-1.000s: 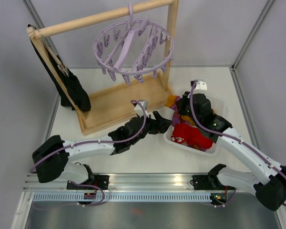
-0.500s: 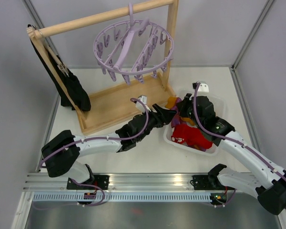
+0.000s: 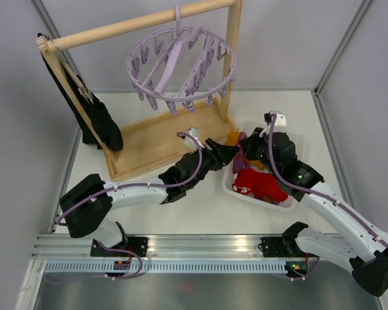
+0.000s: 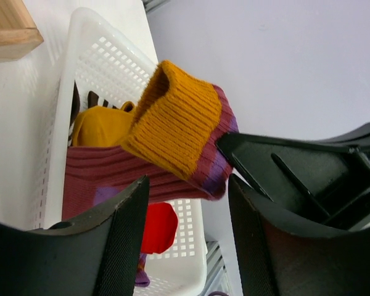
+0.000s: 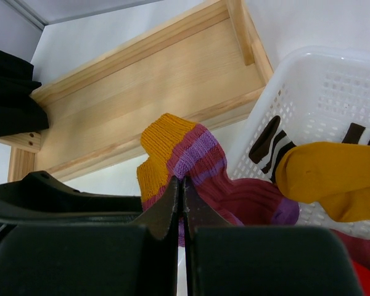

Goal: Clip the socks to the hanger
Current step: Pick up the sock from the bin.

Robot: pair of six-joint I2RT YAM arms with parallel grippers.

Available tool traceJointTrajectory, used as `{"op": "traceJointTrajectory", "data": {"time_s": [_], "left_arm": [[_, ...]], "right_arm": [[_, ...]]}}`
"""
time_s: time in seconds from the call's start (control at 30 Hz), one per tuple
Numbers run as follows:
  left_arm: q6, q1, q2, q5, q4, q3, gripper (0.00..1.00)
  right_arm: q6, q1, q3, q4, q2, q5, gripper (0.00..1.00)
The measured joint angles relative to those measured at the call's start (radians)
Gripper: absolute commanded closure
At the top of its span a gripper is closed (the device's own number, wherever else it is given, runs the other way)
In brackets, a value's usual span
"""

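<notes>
My right gripper (image 5: pixel 182 180) is shut on a maroon sock (image 5: pixel 191 154) with purple stripes and a mustard cuff, held at the left edge of the white basket (image 5: pixel 333 68). In the top view the right gripper (image 3: pixel 247 150) is over the basket's (image 3: pixel 291 203) left end. My left gripper (image 3: pixel 225 152) is open just left of it. In the left wrist view the open left gripper (image 4: pixel 188 185) sits just under the held sock's cuff (image 4: pixel 172 129), not touching. A mustard sock (image 5: pixel 333 172) and red sock (image 3: pixel 258 184) lie in the basket. The lavender hanger (image 3: pixel 181 61) hangs from the rack's bar.
The wooden rack's base (image 3: pixel 161 139) lies just left of the basket, its post (image 3: pixel 233 58) behind. A black garment (image 3: pixel 100 123) hangs at the rack's left end. A brown-striped sock (image 5: pixel 265 139) lies in the basket. Walls close off the table's back and sides.
My left gripper has reached right, up to the basket's left edge and the held sock. My right gripper has stayed shut on the sock and shifted slightly right.
</notes>
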Motion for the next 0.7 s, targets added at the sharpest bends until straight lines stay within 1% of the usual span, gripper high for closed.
{"op": "traceJointTrajectory", "data": {"time_s": [0.17, 0.37, 0.57, 0.63, 0.7], "left_arm": [[-0.021, 0.025, 0.004, 0.005, 0.021, 0.0, 0.43], [-0.032, 0.028, 0.03, 0.025, 0.045, 0.016, 0.44], [-0.037, 0.032, 0.047, 0.034, 0.063, 0.027, 0.49], [-0.038, 0.032, 0.047, 0.035, 0.068, 0.027, 0.53], [-0.04, 0.032, 0.047, 0.037, 0.072, 0.027, 0.58]], "right_arm": [[-0.004, 0.0, -0.001, -0.004, -0.015, -0.02, 1.0], [-0.01, 0.0, -0.001, -0.014, -0.027, -0.033, 1.0], [-0.016, -0.005, -0.002, -0.03, -0.031, -0.04, 1.0], [-0.018, -0.005, -0.003, -0.036, -0.035, -0.045, 1.0], [-0.019, -0.005, -0.005, -0.04, -0.04, -0.05, 1.0]]}}
